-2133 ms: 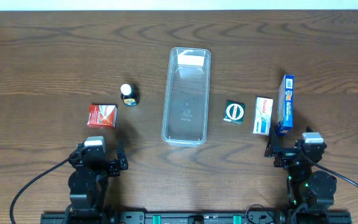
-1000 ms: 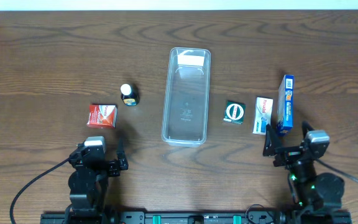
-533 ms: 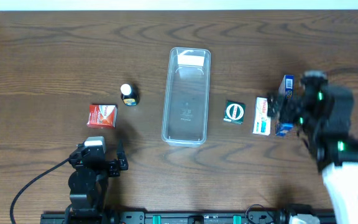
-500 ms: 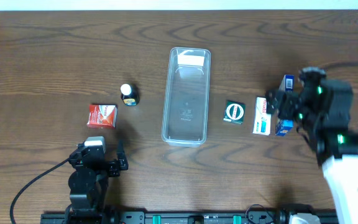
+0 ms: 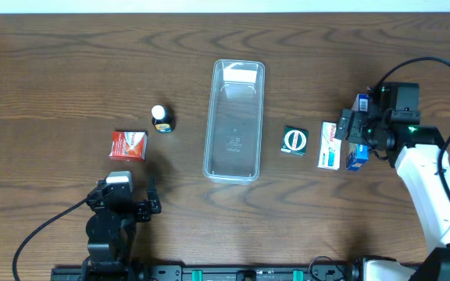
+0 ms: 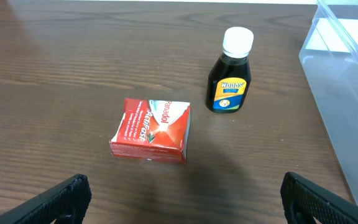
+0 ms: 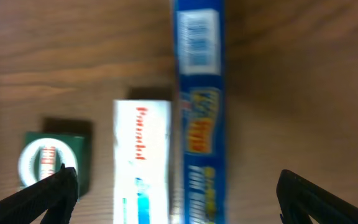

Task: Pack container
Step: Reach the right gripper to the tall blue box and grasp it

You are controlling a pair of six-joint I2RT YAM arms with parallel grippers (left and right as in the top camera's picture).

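One container [image 5: 233,121], one bottle [image 5: 161,119] (white-capped), four boxes [image 5: 128,145] [image 5: 294,141] [image 5: 330,145] [image 5: 362,101].

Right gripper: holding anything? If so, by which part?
Nothing is held. The right gripper hangs open above the blue box, jaws spread wide of it. The left gripper is open too and holds nothing.

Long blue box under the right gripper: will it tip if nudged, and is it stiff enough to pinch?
The long blue cardboard box shows a narrow face upward, so it probably stands on edge and may topple from a sideways nudge, perhaps onto the white carton close beside it. Being cardboard, it is likely light and could dent under a hard pinch.
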